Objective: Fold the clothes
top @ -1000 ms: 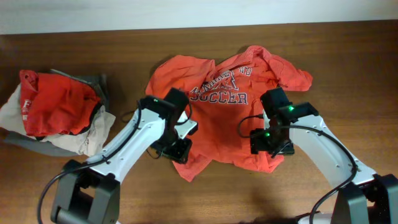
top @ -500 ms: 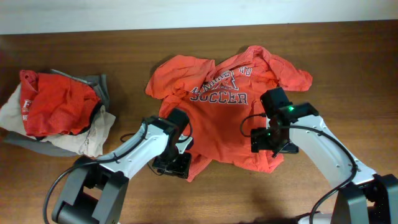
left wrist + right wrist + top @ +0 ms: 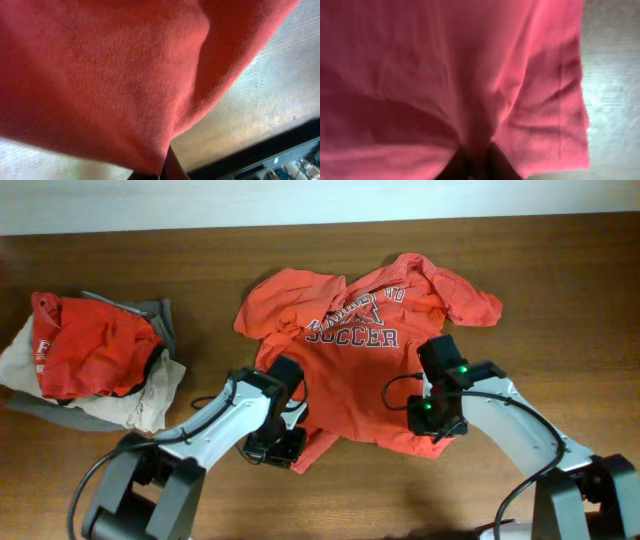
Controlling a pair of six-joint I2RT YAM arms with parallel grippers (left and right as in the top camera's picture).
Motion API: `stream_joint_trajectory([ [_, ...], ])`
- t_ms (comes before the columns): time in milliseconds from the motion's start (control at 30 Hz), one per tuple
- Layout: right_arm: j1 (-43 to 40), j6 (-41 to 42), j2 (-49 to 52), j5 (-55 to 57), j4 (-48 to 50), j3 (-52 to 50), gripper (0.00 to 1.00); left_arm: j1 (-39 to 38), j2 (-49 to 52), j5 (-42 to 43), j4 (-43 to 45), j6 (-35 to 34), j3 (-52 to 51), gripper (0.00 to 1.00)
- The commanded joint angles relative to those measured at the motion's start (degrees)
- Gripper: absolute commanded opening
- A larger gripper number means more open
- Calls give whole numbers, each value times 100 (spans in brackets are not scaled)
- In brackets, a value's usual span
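Orange-red shirt point(image 3: 360, 370) crumpled at centre frame on the brown worktop point(image 3: 560, 260) overhead; left hand point(image 3: 280, 448) at its lower-left hem, right hand point(image 3: 432, 420) at its lower-right hem. Left wrist: clamped on a pinch of shirt cloth, bottom centre. Right wrist: closing on gathered cloth, bottom centre.

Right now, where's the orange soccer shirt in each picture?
Overhead: the shirt lies crumpled in the middle of the table.
Left wrist: it fills the top and left, with the table showing at the lower right.
Right wrist: it covers nearly everything; the table shows only along the right edge.
Shared landmark: the table beside the shirt's edge.
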Motion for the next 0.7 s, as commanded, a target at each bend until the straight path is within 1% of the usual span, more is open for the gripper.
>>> stream_joint_trajectory([
  [0,-94,50,-72,472,-87,149,4,0,-553,-46,-289,-48,170,1],
  [133,-476,46,-203,916,-765,916,4,0,-1051,-52,-730,-48,326,1],
  [233,-927,44,-271,1346,-1327,1779,4,0,-1462,-52,-1036,-50,382,1],
  [300,-1239,33,-271,1478,-1521,2297,4,-2,-1707,-46,-1198,-55,380,1],
  [367,-1502,-151,-271,1351,-1523,2632,4,-2,-1873,-46,-1344,-79,380,1],
  [500,-1786,-195,-262,1270,-1357,2778,5,-22,-2033,-22,-1545,-118,380,1],
  [667,-1812,-195,-83,1379,-1174,2778,5,-181,-2035,42,-1504,-173,380,1],
])
